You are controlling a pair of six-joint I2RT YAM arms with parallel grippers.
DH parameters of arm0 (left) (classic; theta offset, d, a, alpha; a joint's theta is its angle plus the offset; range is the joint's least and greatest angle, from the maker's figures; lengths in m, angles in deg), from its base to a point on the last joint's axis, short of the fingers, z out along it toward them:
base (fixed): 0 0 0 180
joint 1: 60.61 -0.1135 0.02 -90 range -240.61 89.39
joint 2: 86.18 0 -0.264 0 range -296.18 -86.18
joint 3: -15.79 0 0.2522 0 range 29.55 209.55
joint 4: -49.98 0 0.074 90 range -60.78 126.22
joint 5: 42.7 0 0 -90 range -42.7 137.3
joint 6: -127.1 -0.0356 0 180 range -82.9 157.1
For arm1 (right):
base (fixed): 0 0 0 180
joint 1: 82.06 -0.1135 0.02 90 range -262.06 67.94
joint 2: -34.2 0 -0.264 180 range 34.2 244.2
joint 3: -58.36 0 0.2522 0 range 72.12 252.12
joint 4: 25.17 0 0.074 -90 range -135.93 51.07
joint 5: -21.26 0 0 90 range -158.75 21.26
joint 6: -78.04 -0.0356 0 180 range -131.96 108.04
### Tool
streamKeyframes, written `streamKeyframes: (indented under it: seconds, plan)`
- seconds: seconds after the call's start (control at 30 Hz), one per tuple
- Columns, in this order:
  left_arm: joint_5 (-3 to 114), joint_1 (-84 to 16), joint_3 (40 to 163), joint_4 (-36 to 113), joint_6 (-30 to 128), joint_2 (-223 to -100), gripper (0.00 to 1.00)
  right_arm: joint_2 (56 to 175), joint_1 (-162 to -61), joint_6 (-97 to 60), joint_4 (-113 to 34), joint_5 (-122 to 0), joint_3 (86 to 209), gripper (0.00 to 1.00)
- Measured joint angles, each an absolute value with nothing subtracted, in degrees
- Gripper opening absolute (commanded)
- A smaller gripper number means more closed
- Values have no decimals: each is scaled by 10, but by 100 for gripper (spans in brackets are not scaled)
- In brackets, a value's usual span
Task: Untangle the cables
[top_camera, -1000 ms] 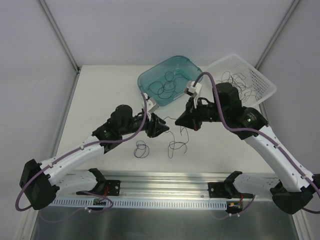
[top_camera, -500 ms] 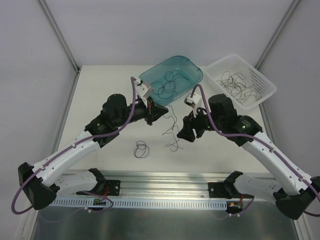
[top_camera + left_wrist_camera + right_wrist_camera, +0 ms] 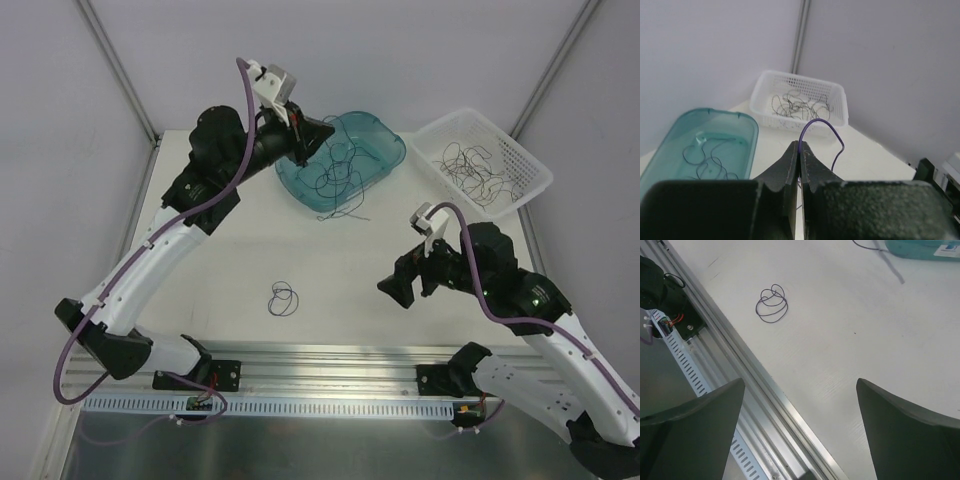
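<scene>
My left gripper (image 3: 318,130) is raised over the teal tub (image 3: 385,140) and shut on a thin purple cable (image 3: 823,122). That cable arches out of the fingertips in the left wrist view, and its lower end trails near the tub's front rim (image 3: 349,211). More cables lie inside the tub (image 3: 707,159). A small coiled cable (image 3: 283,298) lies alone on the table, also in the right wrist view (image 3: 772,302). My right gripper (image 3: 393,290) hovers well above the table right of that coil, open and with nothing between its fingers (image 3: 715,407).
A white mesh basket (image 3: 530,165) with several loose cables stands at the back right, seen too from the left wrist (image 3: 837,97). The aluminium rail (image 3: 330,355) runs along the near table edge, below my right gripper. Grey walls enclose the table.
My left gripper shut on a cable and lifted it up and back over the teal tub. My right gripper opened, let go, and drew back toward the near right.
</scene>
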State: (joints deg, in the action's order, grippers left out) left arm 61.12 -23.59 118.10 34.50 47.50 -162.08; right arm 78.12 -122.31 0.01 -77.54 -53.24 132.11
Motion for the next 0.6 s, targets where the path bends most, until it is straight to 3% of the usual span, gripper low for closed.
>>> streamKeyframes:
  seconds: [0.37,0.6]
  plan:
    - [607,-315,1474,342,464,-1820,0,734,-1223,-14,-819,-589,1273,97]
    - [603,-349,1547,345,463,-1941,0,731,-1223,-13,-829,-605,1273,97]
